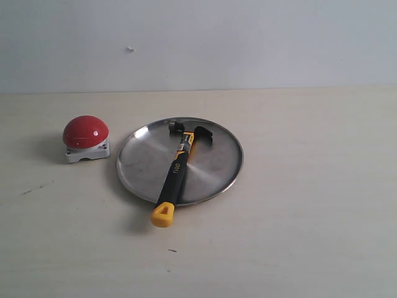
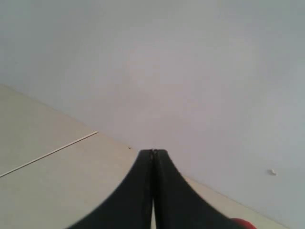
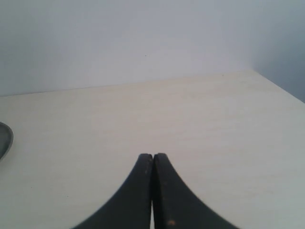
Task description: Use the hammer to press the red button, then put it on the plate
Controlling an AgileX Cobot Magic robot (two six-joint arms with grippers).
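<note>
The hammer (image 1: 176, 170) looks hard and head-heavy, so grab its black handle. Left fingers (image 2: 135, 200) and right fingers (image 3: 135, 200) are pressed together, empty.

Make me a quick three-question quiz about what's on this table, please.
1. True or false: the hammer lies wholly inside the plate.
2. What sits left of the plate in the exterior view? A) red button B) cup C) sponge
3. Fill in: the left gripper and right gripper are both ____ and hold nothing.
Key: 1 false, its yellow end overhangs the rim; 2 A; 3 shut.
</note>
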